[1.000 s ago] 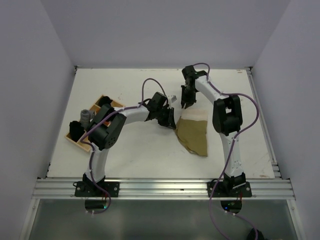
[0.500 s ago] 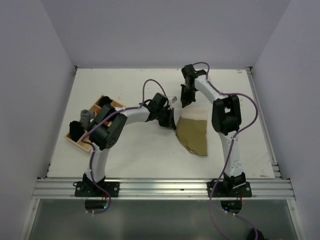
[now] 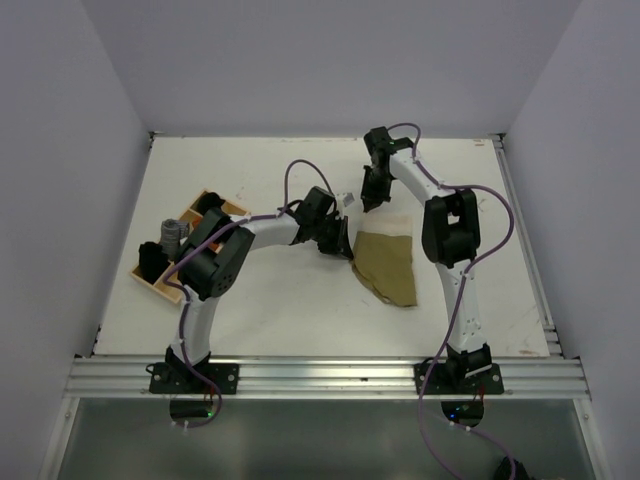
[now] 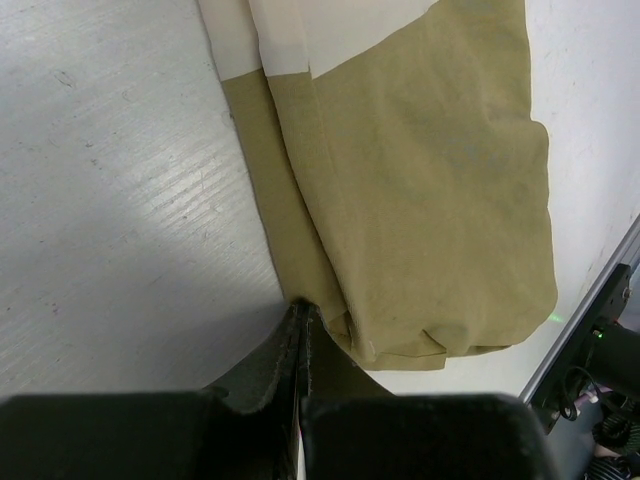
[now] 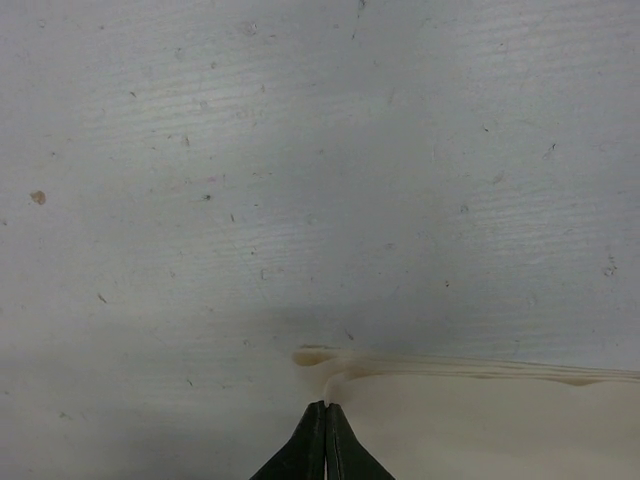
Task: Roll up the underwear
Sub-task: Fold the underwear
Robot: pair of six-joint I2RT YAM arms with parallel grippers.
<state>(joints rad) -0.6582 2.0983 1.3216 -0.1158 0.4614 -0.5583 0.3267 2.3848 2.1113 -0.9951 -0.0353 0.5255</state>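
The small olive-khaki cloth underwear point(image 3: 390, 268), with its paler cream-beige band, lay flat on the white tabletop point(image 3: 270, 300), right of centre and between my two arms. The cream band ran along its far edge, and the khaki body tapered toward the near edge of the table. In my left wrist view the khaki cloth showed a long fold running down its left side.

My left gripper point(image 3: 344, 250) was at the garment's left edge. Its black fingers point(image 4: 270, 370) were pressed together with a bit of the khaki hem pinched between them. My right gripper point(image 3: 369, 204) was at the far left corner, down on the cream band. Its fingertips met in a closed point, and the cream edge puckered up just where they nipped it.

Well apart, toward the left side of the table, sat a shallow wooden tray point(image 3: 155, 286) holding some dark objects and a grey one that I could not make out. A silver metal rail point(image 3: 330, 375) ran along the near edge, where both my bases were bolted.
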